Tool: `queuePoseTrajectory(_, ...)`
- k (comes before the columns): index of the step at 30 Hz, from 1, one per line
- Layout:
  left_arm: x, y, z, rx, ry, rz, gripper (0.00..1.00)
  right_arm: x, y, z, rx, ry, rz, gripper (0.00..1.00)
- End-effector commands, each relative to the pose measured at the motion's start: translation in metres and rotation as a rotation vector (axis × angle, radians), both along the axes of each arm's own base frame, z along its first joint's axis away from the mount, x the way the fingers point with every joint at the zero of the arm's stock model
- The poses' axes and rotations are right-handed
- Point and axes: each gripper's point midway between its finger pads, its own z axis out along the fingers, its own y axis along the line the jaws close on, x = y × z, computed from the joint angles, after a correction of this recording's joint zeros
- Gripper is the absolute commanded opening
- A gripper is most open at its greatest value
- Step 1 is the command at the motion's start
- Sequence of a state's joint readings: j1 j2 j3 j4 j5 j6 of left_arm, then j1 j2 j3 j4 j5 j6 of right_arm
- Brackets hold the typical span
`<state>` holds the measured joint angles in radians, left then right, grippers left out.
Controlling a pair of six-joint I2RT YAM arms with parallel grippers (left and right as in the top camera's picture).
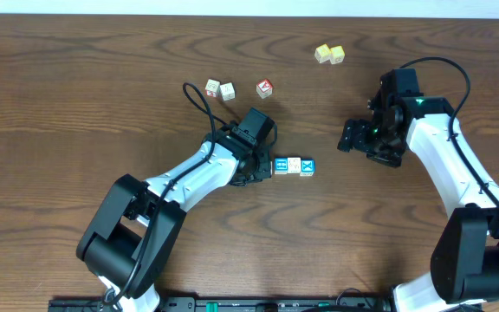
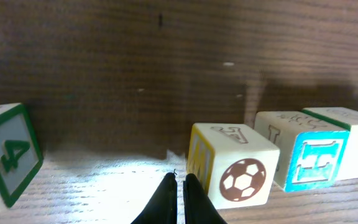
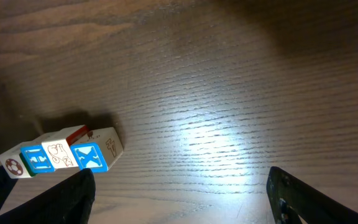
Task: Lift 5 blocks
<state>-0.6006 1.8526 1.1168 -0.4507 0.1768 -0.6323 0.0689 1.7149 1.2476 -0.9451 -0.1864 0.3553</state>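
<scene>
- left claw (image 2: 179, 198) shut, empty; soccer-ball block (image 2: 238, 177) just right of tips, likely for nudging, not gripping.
- right claw (image 3: 179, 196) wide open, empty; 4-block row (image 3: 58, 155) off left, probably waiting.

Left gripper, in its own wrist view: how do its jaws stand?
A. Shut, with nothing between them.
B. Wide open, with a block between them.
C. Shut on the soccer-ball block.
A: the left gripper has its two dark tips together with no block between them, and the soccer-ball block lies beside them, outside the grip.
</scene>
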Motion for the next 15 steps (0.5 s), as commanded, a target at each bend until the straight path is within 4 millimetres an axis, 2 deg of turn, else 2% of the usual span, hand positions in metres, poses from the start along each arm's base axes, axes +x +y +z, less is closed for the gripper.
queuePoseTrajectory(1, -0.0012, 0.0027, -0.0055, 0.015, -0.001, 0.011, 0.08, -0.0028, 0.0005, -0.0039, -0.009, 0.01, 0.02, 0.86)
queuePoseTrajectory(15, 0.0067, -0.0026, -0.0024, -0.008, -0.034, 0.011, 0.08, -0.0025, 0.0005, -0.0039, -0.009, 0.009, 0.021, 0.86)
